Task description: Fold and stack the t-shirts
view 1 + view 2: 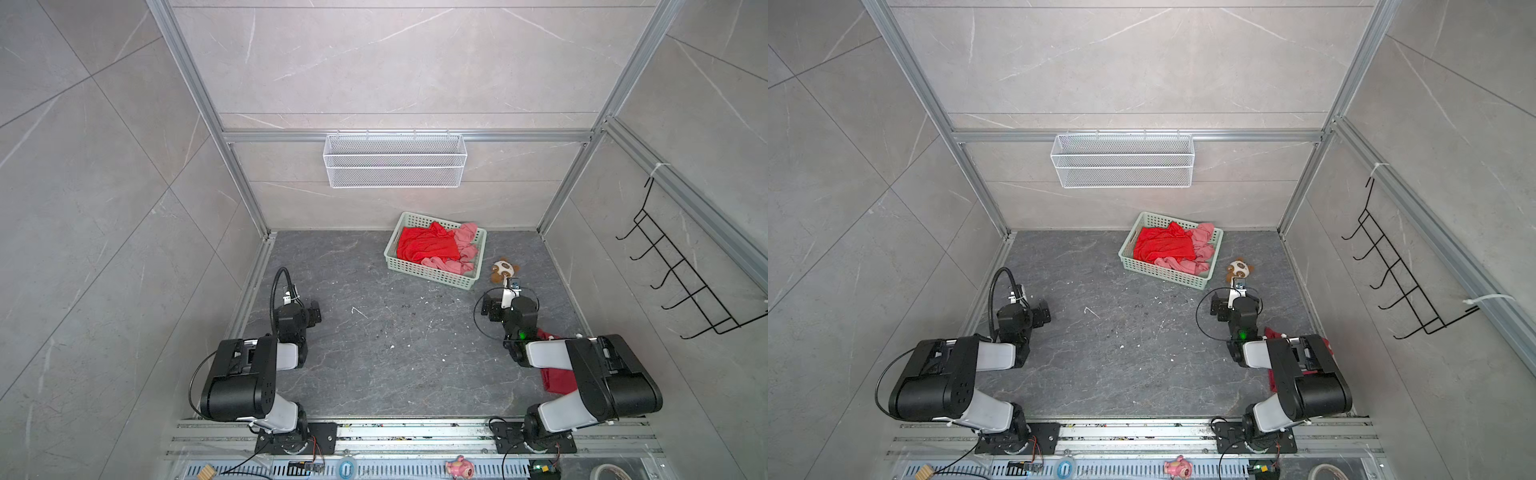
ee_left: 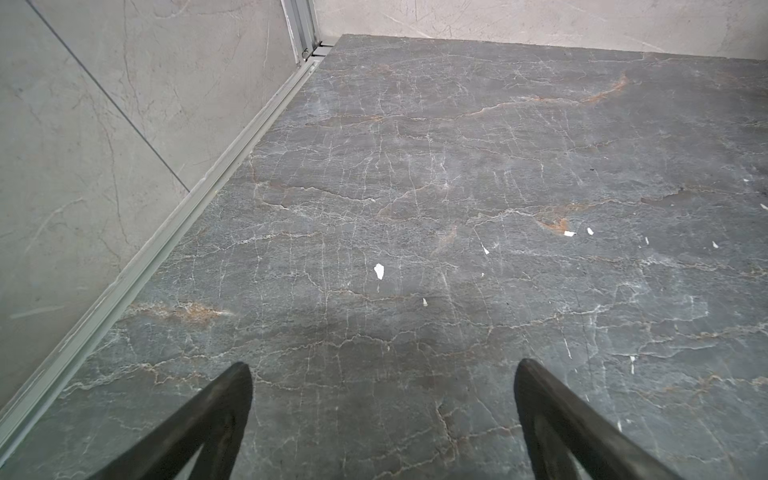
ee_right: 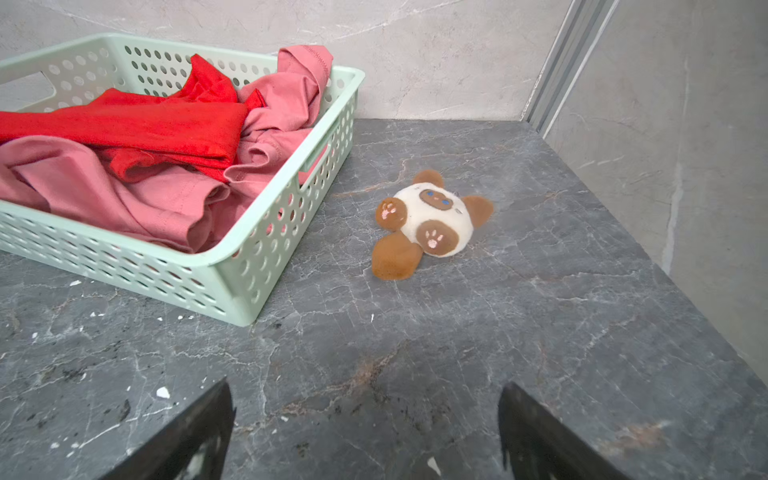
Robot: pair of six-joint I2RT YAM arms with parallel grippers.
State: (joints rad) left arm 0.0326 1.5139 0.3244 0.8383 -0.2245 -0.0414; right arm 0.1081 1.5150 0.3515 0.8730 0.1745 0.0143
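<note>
Both grippers stand wide apart and hold nothing. The left gripper (image 2: 382,374) hangs over the bare table (image 2: 415,187) at about 9 o'clock from its middle. The right gripper (image 3: 365,390) hangs at about 3 o'clock. In a top view the red t-shirt (image 1: 426,245) and the pink t-shirts (image 1: 464,249) lie bunched in the green basket (image 1: 432,279) at 1 o'clock. A darker red t-shirt (image 1: 557,380) lies at 4 o'clock, partly under the right arm (image 1: 611,374).

The shirts in the basket are tangled. A pull on one may drag another out or tip the light basket. The plush toy (image 1: 503,270) sits just beside the basket and could get bumped or grabbed by mistake.

The table is dark grey stone with white flecks. Grey walls (image 1: 83,208) stand around it. A white wire basket (image 1: 395,160) hangs at 12 o'clock and a black hook rack (image 1: 681,286) at 3 o'clock.
</note>
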